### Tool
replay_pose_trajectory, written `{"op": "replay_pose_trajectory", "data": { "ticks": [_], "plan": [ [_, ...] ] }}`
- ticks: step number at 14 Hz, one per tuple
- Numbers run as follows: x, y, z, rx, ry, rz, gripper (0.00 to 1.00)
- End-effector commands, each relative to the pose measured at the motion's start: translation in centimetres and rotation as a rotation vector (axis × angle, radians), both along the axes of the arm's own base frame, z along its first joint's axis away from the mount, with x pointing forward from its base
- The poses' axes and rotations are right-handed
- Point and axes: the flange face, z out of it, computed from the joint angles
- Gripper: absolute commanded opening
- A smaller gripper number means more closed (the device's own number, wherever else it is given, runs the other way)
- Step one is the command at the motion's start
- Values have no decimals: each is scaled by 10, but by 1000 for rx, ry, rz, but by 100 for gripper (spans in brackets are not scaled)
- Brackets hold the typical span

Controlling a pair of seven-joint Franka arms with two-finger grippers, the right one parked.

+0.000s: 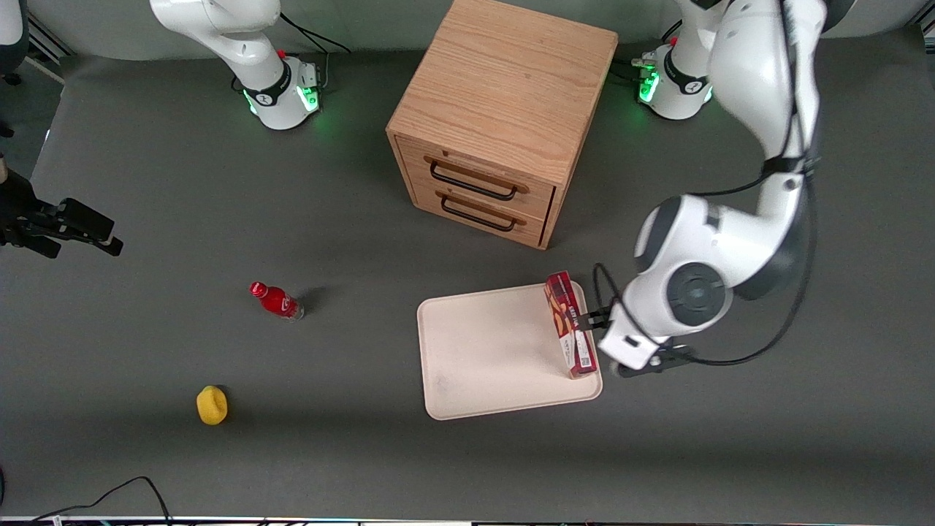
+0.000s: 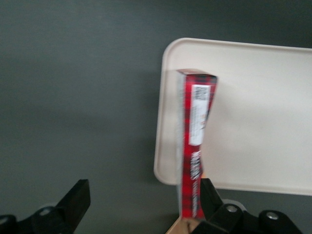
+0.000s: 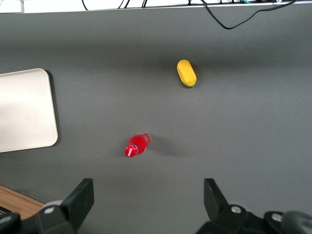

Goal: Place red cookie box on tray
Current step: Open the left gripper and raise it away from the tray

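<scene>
The red cookie box [image 1: 571, 324] stands on its long narrow side on the tray [image 1: 497, 351], along the tray's rim toward the working arm's end of the table. In the left wrist view the red cookie box [image 2: 194, 146] rises from the tray [image 2: 253, 112] just inside its edge. My left gripper [image 2: 141, 200] is open wide. One finger [image 2: 208, 192] sits right against the box's side, and the other finger [image 2: 75, 200] hangs over the bare grey table. In the front view the gripper [image 1: 613, 340] hovers beside the box at the tray's edge.
A wooden two-drawer cabinet [image 1: 504, 117] stands farther from the front camera than the tray. A small red bottle [image 1: 276, 300] and a yellow object [image 1: 212, 405] lie on the grey table toward the parked arm's end.
</scene>
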Motion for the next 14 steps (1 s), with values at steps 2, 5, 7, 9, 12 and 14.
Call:
{"op": "replay_pose_trajectory", "data": {
  "ticks": [2,5,7,9,12,14],
  "plan": [
    [-16,74,82,-17,18,-60,100],
    [-31,129,128,-35,16,-121,100],
    [-49,164,160,-41,-14,-213,100],
    [-64,206,195,-47,-65,-276,100],
    [-91,232,222,6,-90,-291,100],
    [-94,232,205,12,-114,-286,100]
  ]
}}
